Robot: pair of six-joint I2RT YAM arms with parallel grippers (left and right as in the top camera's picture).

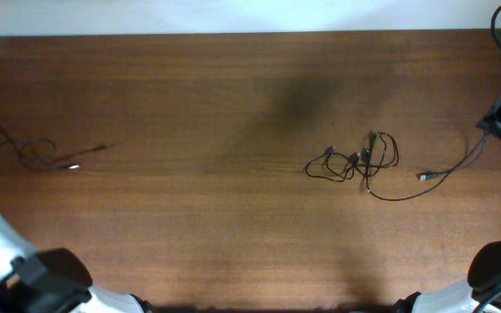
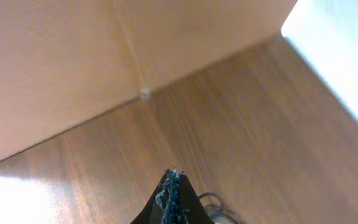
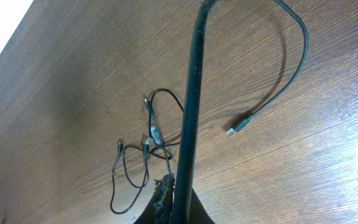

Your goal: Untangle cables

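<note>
A tangled bundle of thin black cables lies right of the table's middle; it also shows in the right wrist view. My right gripper is at the far right edge, shut on a separate black cable. In the right wrist view this cable runs up from the jaws, loops round and ends in a silver plug on the table. Another black cable hangs from my left gripper at the far left. My left gripper is shut, with part of a cable loop just beside it.
The table's back edge meets a white wall. In the left wrist view a tan board stands along the table's edge. Both arm bases sit at the front corners.
</note>
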